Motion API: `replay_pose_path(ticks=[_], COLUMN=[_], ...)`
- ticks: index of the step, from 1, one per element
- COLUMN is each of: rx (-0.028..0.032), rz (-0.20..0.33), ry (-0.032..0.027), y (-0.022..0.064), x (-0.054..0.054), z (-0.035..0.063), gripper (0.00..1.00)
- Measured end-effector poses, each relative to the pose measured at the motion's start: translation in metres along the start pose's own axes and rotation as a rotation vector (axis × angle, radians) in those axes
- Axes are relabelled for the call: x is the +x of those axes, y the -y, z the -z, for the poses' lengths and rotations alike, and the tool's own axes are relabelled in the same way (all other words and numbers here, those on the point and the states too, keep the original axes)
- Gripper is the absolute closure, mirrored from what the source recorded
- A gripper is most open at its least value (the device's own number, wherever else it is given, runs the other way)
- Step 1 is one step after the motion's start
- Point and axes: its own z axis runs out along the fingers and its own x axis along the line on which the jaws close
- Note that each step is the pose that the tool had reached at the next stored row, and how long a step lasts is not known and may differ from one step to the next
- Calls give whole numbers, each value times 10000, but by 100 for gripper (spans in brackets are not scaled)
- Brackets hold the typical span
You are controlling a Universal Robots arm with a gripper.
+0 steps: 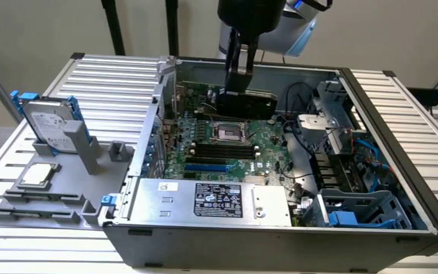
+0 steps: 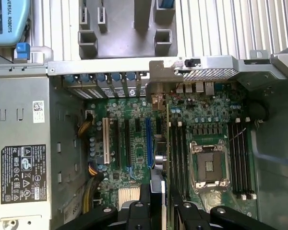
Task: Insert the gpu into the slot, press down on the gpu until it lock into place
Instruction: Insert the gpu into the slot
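I have the jaws clenched on the upper edge of the gpu [image 1: 251, 104]. The card hangs upright in the air inside the open computer case [image 1: 280, 248], around the middle of the case's width as the exterior view sees it. It is over the motherboard [image 1: 268, 148], between the slot and the square silver processor socket [image 1: 229, 132], and I see it touching nothing beneath.

The slot [image 1: 206, 168], the bright-blue strip, lies bare at the board's near edge, between the black memory slots [image 1: 223, 150] and the grey power supply [image 1: 203, 200]. In the wrist view a thin green card edge runs between the blue strip and the socket, beside the slot and not over it.

The case stands on the slatted worktop [image 1: 105, 85]. A hard drive [image 1: 52, 123] sits in a grey holder toward the worktop's edge at the exterior view's left
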Motion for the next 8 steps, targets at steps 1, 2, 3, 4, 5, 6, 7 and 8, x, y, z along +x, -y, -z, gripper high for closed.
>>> replay_pose_path(ticks=[1, 2, 3, 4, 5, 6, 7, 8], rx=[2, 4, 5, 8, 9, 12, 15, 19], rz=[18, 34, 51, 62, 70, 79, 86, 94], ry=[0, -2, -2, -1, -1, 1, 2, 3], y=[0, 1, 1, 2, 3, 5, 6, 7], x=[1, 2, 3, 4, 5, 6, 7, 8], z=[-18, -35, -54, -72, -90, -108, -126, -144], gripper=[74, 74, 74, 74, 74, 74, 74, 74])
